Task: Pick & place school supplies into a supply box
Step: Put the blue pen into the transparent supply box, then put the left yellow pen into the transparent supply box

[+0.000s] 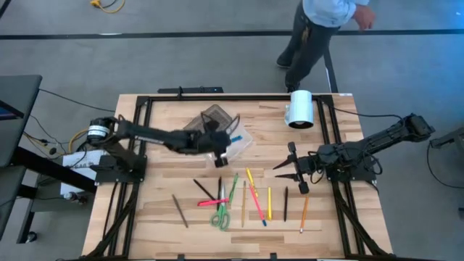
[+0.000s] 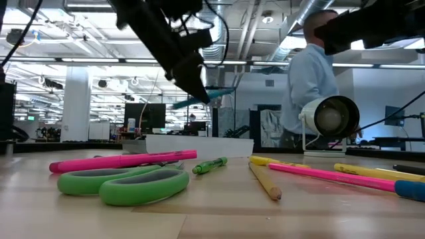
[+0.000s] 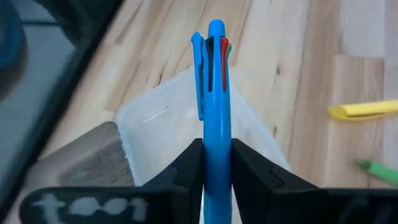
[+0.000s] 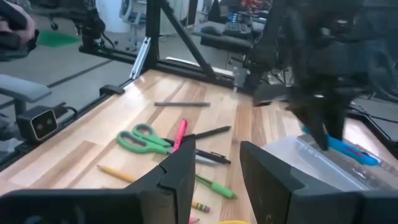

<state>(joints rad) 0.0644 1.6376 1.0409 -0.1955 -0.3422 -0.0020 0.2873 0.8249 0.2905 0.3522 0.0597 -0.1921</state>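
Note:
The supply box lies open at the table's far middle, with its clear tray (image 1: 239, 145) (image 3: 158, 121) beside its grey dotted lid (image 1: 212, 117). My left gripper (image 1: 222, 146) (image 3: 216, 165) hangs over the tray, shut on a blue multi-colour pen (image 3: 215, 93) (image 4: 348, 150). The other school supplies lie flat nearer the front: green scissors (image 1: 221, 215) (image 2: 126, 186), a pink marker (image 2: 123, 161) and several pens and pencils (image 1: 254, 194). My right gripper (image 1: 293, 171) (image 4: 214, 171) stands open at the right, above the table, with nothing between its fingers. My left gripper pinches the blue pen's barrel (image 3: 216, 146) between its two fingers, one on each side. The pen runs across the fingers, and its clip end (image 3: 211, 43) sticks out to one side of them. The fingers slant down from the table's left. The pen is lifted clear, above the clear tray.
A white cylinder (image 1: 301, 109) (image 2: 329, 119) lies at the far right of the table. A person (image 1: 319, 29) stands beyond the far edge. Black frame rails (image 1: 145, 101) run round the tabletop. Bare wood shows at the front left (image 1: 138, 217).

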